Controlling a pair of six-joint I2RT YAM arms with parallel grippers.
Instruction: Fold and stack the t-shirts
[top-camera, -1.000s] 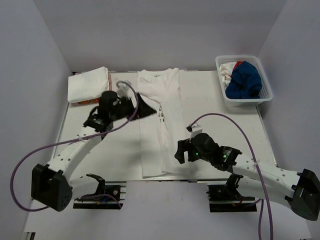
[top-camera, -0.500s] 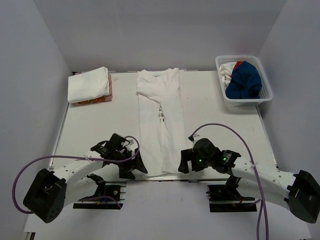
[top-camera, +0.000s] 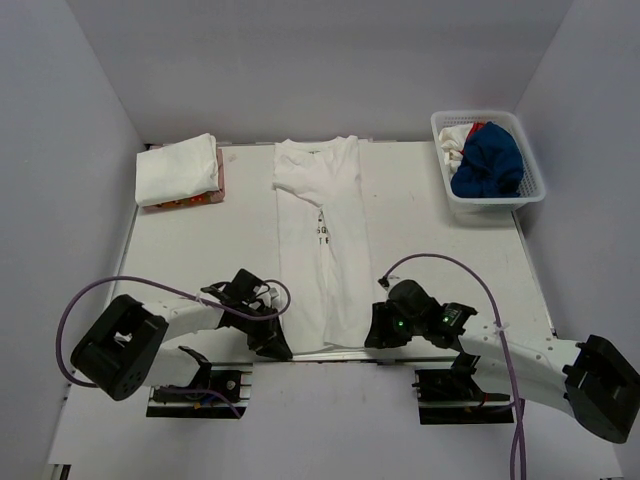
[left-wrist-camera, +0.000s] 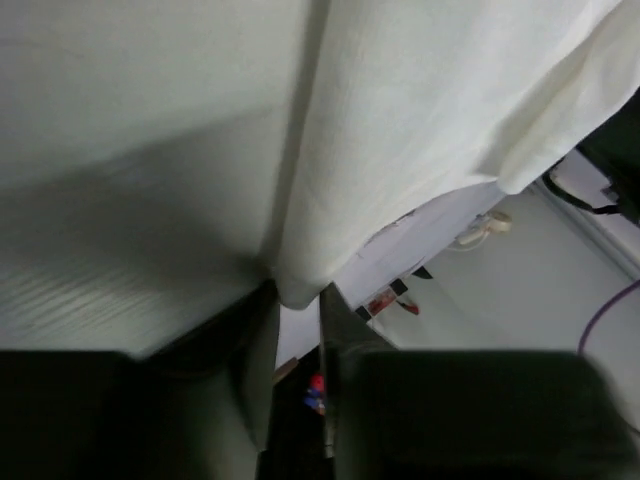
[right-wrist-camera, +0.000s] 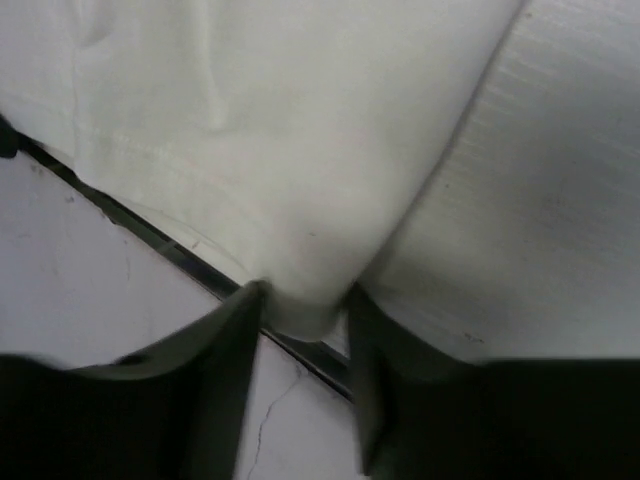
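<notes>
At the near edge of the table (top-camera: 190, 260), both hem corners are pinched.
Along that edge the left fingers (left-wrist-camera: 258, 370) and right fingers (right-wrist-camera: 225, 360) each grasp a corner of the long white t-shirt (top-camera: 322, 250) lying down the table's middle.

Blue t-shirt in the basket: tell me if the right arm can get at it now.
Probably not yet: the right gripper pinches the near hem of the white t-shirt. The blue t-shirt lies uncovered in the basket, so the way looks free otherwise.

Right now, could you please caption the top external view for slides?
The left gripper and right gripper grip the tee by its near corners; folded stack far left, basket far right.
</notes>
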